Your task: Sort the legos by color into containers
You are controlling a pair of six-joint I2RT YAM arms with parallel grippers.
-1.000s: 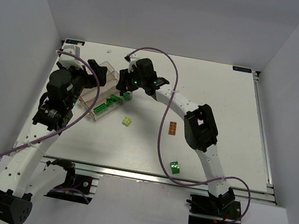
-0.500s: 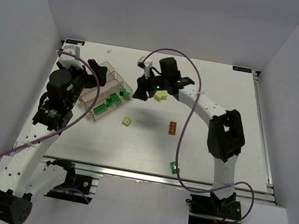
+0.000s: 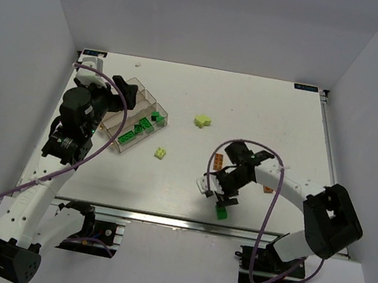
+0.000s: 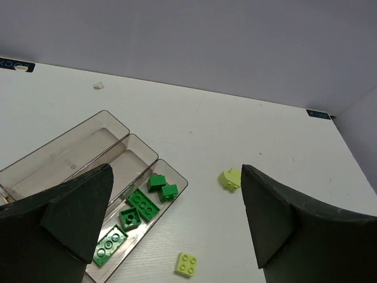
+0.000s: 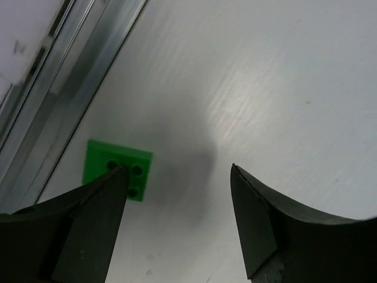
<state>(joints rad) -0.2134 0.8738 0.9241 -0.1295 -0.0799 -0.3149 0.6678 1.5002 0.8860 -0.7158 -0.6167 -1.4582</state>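
My right gripper (image 5: 177, 174) stands wide and empty with a green lego (image 5: 118, 169) just beside one jaw, while my left gripper (image 4: 177, 177) hangs fully open, empty, over the tray (image 4: 70, 144).

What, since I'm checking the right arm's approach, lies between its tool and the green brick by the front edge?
Nothing visible. The right tool is open just above the green brick, with no object between them. The brick sits partly under one finger rather than centred in the gap.
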